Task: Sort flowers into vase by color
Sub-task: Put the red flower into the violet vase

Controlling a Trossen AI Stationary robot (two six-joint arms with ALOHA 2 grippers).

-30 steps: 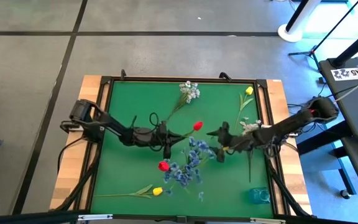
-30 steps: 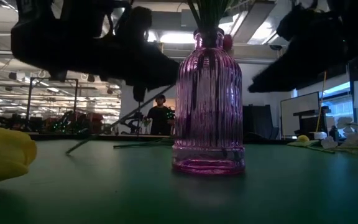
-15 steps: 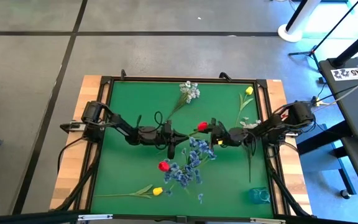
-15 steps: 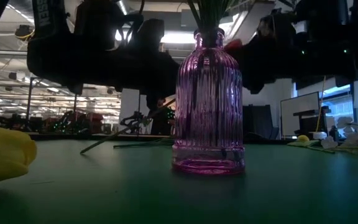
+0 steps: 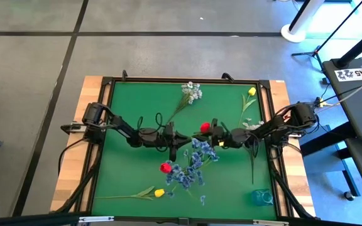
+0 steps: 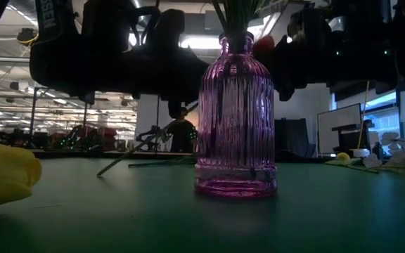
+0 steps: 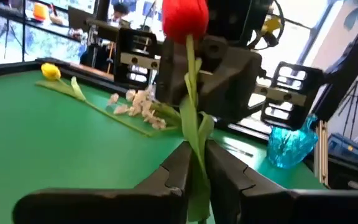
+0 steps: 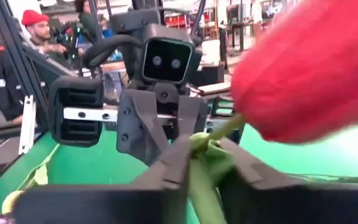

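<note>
A red tulip [image 5: 204,127] is held above the middle of the green mat between my two grippers. My left gripper [image 5: 180,139] is shut on its green stem; the bud also shows in the left wrist view [image 7: 184,18]. My right gripper [image 5: 214,132] faces it and is shut on the stem just under the bud [image 8: 309,81]. Near them, a purple ribbed vase [image 6: 235,119] holds blue blossoms [image 5: 190,164] and another red tulip [image 5: 165,167]. A yellow tulip [image 5: 159,193] lies on the mat at the near edge. My left gripper pinches the tulip's stem [image 7: 194,158] between its two fingers, well below the bud, coming level from the table's left. The stem runs out past the fingers, clear of the mat. My right gripper pinches the stem and a leaf [image 8: 207,155] just under the bud, coming level from the table's right.
A whitish spray [image 5: 191,92] and a yellow tulip [image 5: 251,91] lie at the far side, and another whitish spray [image 5: 253,127] on the right. A teal vase [image 5: 263,196] stands at the near right corner. A raised black frame [image 5: 181,80] borders the mat.
My right gripper has swung from beside the blue blossoms toward the far edge and the table's left, up to the red tulip's bud. My left gripper has carried the tulip a little toward the right, clear of the mat.
</note>
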